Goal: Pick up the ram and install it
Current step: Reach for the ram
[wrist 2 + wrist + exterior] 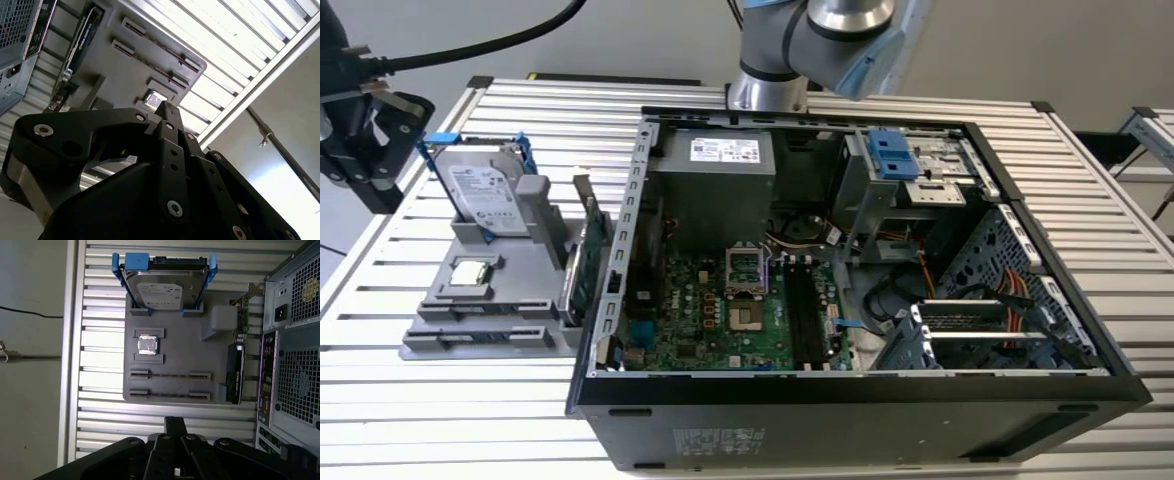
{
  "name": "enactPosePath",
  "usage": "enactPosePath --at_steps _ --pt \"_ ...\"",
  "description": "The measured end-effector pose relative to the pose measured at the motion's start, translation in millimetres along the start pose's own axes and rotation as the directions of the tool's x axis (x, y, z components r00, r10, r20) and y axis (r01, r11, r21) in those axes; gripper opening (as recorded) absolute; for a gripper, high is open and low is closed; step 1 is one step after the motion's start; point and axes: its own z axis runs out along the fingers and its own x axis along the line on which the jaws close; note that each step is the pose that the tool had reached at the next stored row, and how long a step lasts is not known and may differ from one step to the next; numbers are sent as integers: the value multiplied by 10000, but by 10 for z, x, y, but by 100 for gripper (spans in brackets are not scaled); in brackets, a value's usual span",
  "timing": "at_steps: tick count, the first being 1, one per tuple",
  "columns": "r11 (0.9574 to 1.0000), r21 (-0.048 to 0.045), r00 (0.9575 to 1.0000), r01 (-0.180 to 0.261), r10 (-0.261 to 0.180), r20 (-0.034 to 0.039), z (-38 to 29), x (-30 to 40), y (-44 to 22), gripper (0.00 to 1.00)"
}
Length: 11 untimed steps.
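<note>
My black gripper (175, 426) hangs high over the grey parts holder (172, 350), its fingers together with nothing between them. The second wrist view shows the fingertips (165, 109) meeting in one point. In the exterior view the gripper (374, 190) is at the far left, beside the holder (494, 300). Two long slots (170, 375) on the holder each show a thin dark line. I cannot tell whether that is the ram. The motherboard's long black memory slots (803, 315) lie inside the open case.
The holder also carries a silver hard drive in a blue frame (165, 285), a square chip (148, 345) and an upright green card with a bracket (591, 262). The open computer case (1014, 330) stands at the holder's right on the slatted table (440, 420).
</note>
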Motion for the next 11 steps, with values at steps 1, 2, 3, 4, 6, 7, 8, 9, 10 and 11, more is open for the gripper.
enactPosePath --at_steps 1,2,3,4,6,7,8,9,10,11 --pt "10000 0 10000 0 0 0 0 0 0 0" --pt "10000 0 10000 3 -3 0 0 0 0 0" --pt "10000 1 10000 15 -15 -1 0 0 0 0" --pt "10000 1 10000 38 -38 -1 0 0 0 0" --pt "9999 4 9999 122 -122 -6 1 0 0 0" --pt "9998 5 9998 187 -187 -8 1 0 0 0" --pt "9997 8 9997 246 -246 -13 0 0 0 0" --pt "9995 10 9995 308 -308 -16 0 0 0 0" --pt "9993 12 9993 373 -373 -18 1 0 0 0" --pt "9990 15 9990 446 -446 -23 0 0 0 0"
